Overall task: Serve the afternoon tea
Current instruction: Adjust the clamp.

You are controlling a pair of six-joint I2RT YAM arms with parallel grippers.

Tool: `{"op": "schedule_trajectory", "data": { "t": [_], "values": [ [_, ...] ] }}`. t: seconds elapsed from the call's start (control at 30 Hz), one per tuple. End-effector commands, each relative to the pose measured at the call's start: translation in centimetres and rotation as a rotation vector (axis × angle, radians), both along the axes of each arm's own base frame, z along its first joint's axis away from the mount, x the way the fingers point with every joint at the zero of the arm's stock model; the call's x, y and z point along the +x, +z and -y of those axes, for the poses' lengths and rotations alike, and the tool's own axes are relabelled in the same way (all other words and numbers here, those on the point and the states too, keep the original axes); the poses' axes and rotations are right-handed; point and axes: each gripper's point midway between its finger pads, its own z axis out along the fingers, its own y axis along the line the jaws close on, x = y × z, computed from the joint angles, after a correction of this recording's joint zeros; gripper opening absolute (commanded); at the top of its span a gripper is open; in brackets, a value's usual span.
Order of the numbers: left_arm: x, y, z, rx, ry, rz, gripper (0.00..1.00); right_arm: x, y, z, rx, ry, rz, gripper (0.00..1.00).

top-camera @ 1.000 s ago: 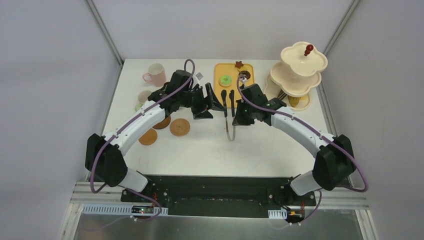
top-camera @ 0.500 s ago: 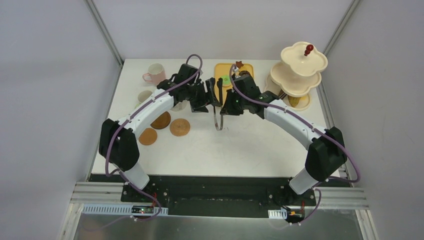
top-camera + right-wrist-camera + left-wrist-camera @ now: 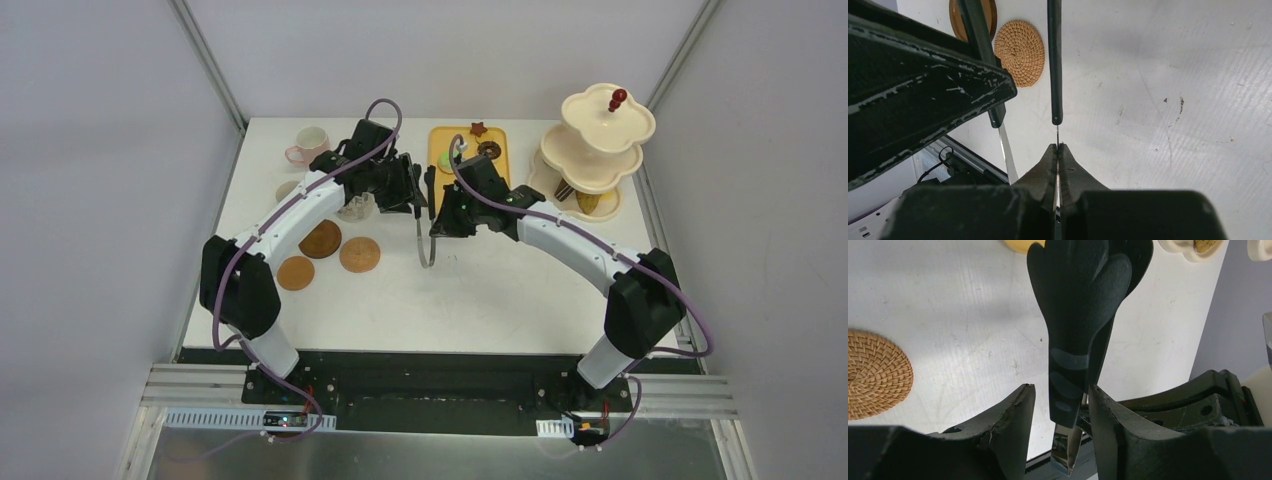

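Note:
My right gripper [image 3: 1058, 146] is shut on one thin metal arm of the black tongs [image 3: 427, 225], which it holds above the table's middle. My left gripper [image 3: 1058, 405] straddles the tongs [image 3: 1078, 315]. Its right finger touches them and a gap shows at the left finger [image 3: 1008, 420]. Three brown coasters [image 3: 359, 254] lie at the left. A pink mug [image 3: 312, 145] stands at the back left, and a patterned mug [image 3: 357, 207] is partly under the left arm. The cream stand [image 3: 600, 140] is at the back right. Toy pastries [image 3: 489, 149] lie on the yellow tray [image 3: 452, 135].
A cream mug [image 3: 288, 190] peeks out beside the left arm. One pastry [image 3: 588, 203] sits on the stand's bottom tier. The two arms meet over the table's centre. A woven coaster [image 3: 1020, 50] lies below the tongs in the right wrist view.
The right gripper has carried the tongs a little leftward. The left gripper has come in around them and its jaws have narrowed.

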Motion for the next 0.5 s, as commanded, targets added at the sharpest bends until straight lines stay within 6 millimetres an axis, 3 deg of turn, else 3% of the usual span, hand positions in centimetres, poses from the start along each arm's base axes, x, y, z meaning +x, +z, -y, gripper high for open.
{"op": "schedule_trajectory", "data": {
  "t": [0.0, 0.17, 0.37, 0.47],
  "values": [
    [0.7, 0.8, -0.3, -0.012, 0.007, 0.051, 0.48, 0.6, 3.0, -1.5, 0.069, -0.004, 0.052, 0.0],
    [1.0, 0.5, -0.8, 0.004, 0.024, 0.042, 0.45, 0.8, 3.3, -1.6, 0.061, 0.001, 0.066, 0.0],
    [1.7, 1.8, -0.7, -0.021, 0.033, 0.092, 0.28, 1.3, 3.6, -1.9, 0.082, -0.051, 0.044, 0.0],
    [2.2, 3.2, -0.8, -0.043, 0.048, 0.152, 0.17, 2.2, 3.1, -0.8, 0.074, -0.198, 0.019, 0.0]
  ]
}}
